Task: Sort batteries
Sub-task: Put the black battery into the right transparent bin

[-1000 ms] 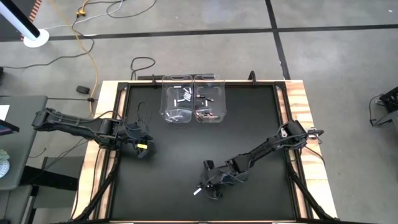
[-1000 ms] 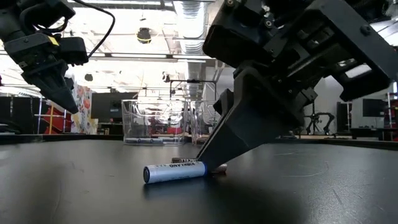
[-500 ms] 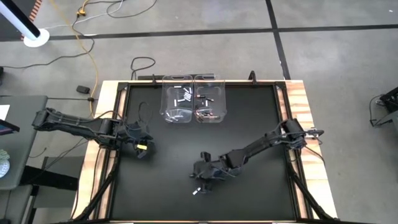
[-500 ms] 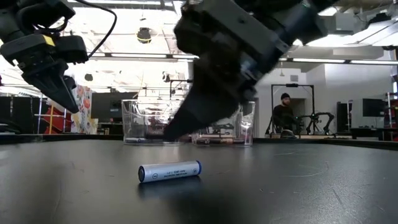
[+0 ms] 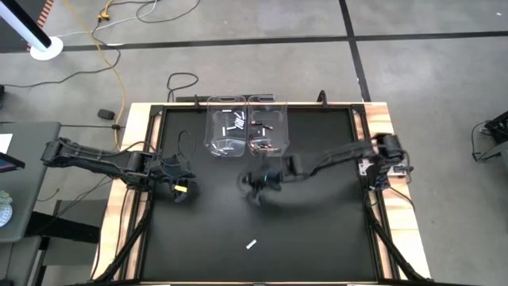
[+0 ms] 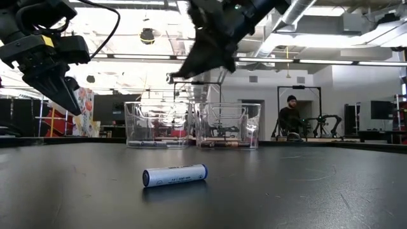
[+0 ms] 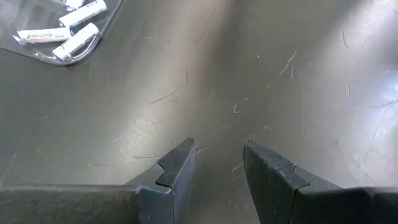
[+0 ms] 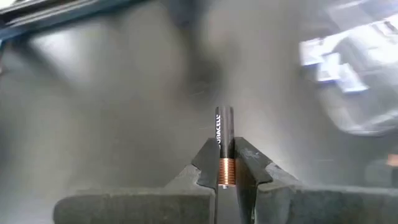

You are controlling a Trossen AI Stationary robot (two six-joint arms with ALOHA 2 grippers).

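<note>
We see the right gripper (image 8: 226, 163) raised above the black tabletop (image 5: 317, 230), just in front of the two clear bins (image 5: 246, 127), its fingers (image 8: 250, 163) clamped on a dark battery with a copper end (image 8: 224, 146) that sticks out past the fingertips. A white battery (image 6: 175, 175) lies alone on the tabletop, well in front of the bins and far from either arm. Inside the bins we make out more batteries (image 5: 238, 125), white ones in the left bin and dark ones in the right. The left gripper (image 5: 181, 189) hangs over the tabletop off to the left of the bins, its fingers (image 7: 177, 171) apart with nothing between them. A person (image 6: 290, 117) sits in the room behind the bins.
</note>
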